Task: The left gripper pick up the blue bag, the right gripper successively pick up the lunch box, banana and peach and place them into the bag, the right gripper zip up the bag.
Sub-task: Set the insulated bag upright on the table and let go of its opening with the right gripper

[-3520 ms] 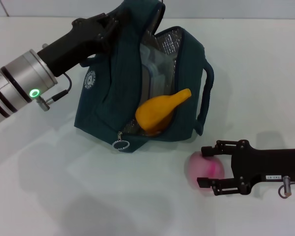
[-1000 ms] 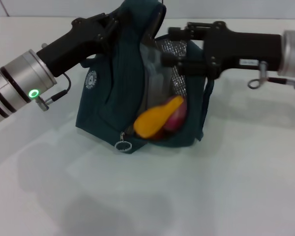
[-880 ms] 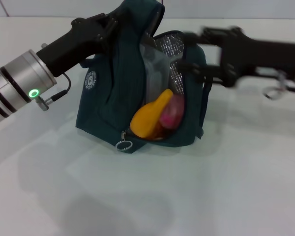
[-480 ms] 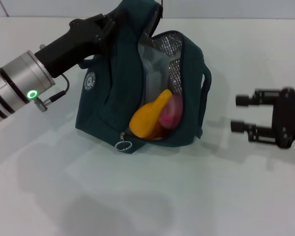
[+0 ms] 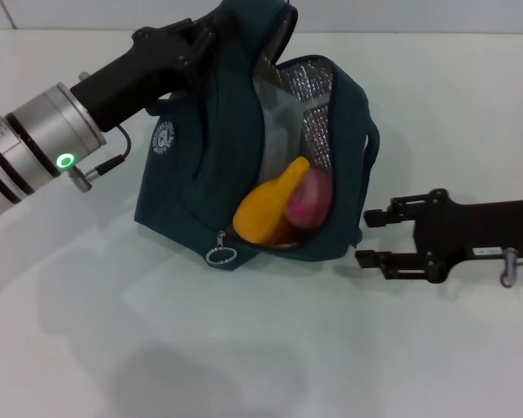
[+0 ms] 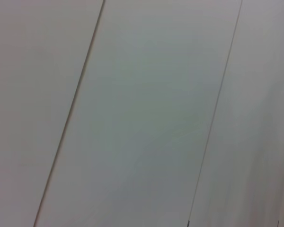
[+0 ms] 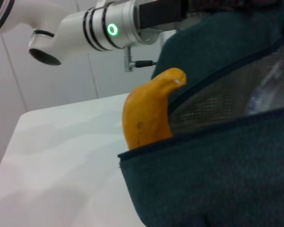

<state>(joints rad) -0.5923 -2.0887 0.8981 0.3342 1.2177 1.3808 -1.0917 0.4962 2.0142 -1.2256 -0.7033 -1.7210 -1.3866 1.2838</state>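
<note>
Three items appear to sit inside the blue bag [image 5: 244, 157] already, so by my reading only the zipping is left. Nearest the front edge of the tabletop [image 5: 244, 348] hangs the zipper pull ring [image 5: 217, 256], at the low end of the bag's opening. Toward the right edge, the right end effector [image 5: 367, 237] lies low just beside the bag's right side, its two fingers apart and empty, pointing at the bag. Behind the pull ring the banana [image 5: 270, 209] juts out through the opening, with the peach [image 5: 309, 196] tucked against it; further in, a clear shape against the silver lining is probably the lunch box [image 5: 275, 131], though it is hard to make out. Farthest back, the left end effector [image 5: 211, 39] is clamped on the bag's top, holding it upright.

The main risk, I judge, is the banana's tip: it crosses the zipper line, so the slider could jam on it or drag the fruit out. The small ring is also easy to miss, and a hard tug could wrench the bag in the left grip.
</note>
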